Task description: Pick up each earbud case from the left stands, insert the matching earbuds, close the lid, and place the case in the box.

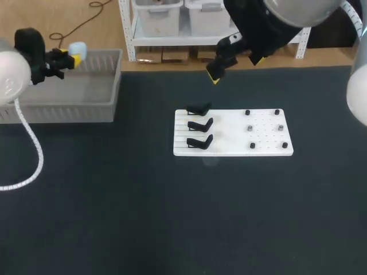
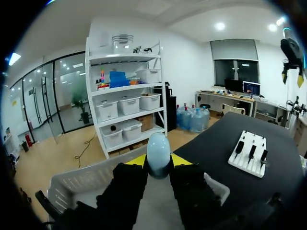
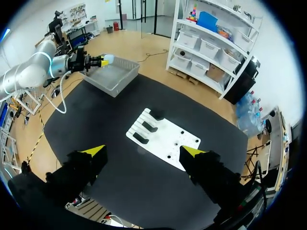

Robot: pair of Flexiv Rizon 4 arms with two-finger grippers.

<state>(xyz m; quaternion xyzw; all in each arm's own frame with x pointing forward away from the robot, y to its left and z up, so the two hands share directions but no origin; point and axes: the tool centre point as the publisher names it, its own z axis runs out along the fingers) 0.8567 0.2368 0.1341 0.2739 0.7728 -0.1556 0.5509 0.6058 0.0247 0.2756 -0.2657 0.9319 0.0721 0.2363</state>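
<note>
A pale blue earbud case (image 1: 78, 50) is held between the yellow-tipped fingers of my left gripper (image 1: 73, 57), above the grey box (image 1: 63, 106) at the table's far left. In the left wrist view the case (image 2: 158, 153) stands upright between the fingers, lid closed, with the box (image 2: 86, 184) below. My right gripper (image 1: 215, 73) hangs open high over the table's back, behind the white board (image 1: 269, 137). Three black stands (image 1: 199, 125) on the board's left side are bare. In the right wrist view the gripper (image 3: 144, 151) holds nothing and the board (image 3: 165, 136) lies ahead of it.
Small black and grey pegs (image 1: 264, 129) dot the right half of the white board. The dark table (image 1: 172, 217) spreads wide around the board. The grey box sits at the table's left edge.
</note>
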